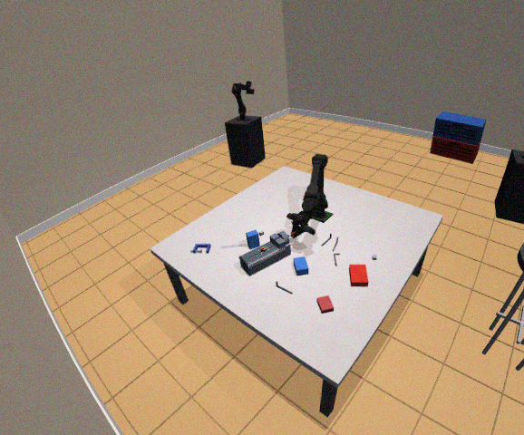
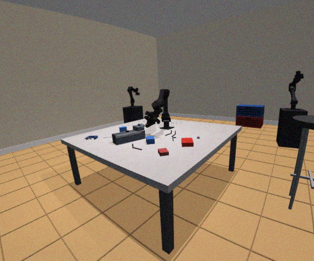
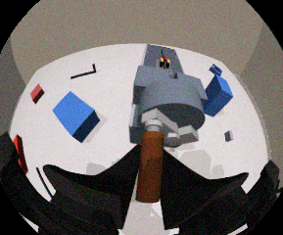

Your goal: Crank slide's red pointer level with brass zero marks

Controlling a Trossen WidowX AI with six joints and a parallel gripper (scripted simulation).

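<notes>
A grey slide machine (image 1: 263, 258) (image 2: 127, 136) (image 3: 167, 94) lies on the white table (image 1: 299, 323) (image 2: 157, 171). A round grey crank disc (image 3: 175, 106) sits at its near end, with a brown handle (image 3: 151, 166) sticking out toward the wrist camera. My gripper (image 3: 148, 149) (image 1: 295, 229) (image 2: 149, 121) is shut on the brown handle, one dark finger on each side. The slide's red pointer (image 3: 163, 62) (image 1: 263, 249) (image 2: 127, 130) shows on top of the machine's far part, with brass marks beside it; whether they are level is too small to tell.
A blue block (image 1: 300, 265) (image 3: 76, 116) lies right of the machine and another blue block (image 1: 252, 238) (image 3: 218, 96) left of it. Two red blocks (image 1: 358, 275) (image 1: 325, 304), a blue clamp (image 1: 200, 247) and several black hex keys (image 1: 283, 287) lie around.
</notes>
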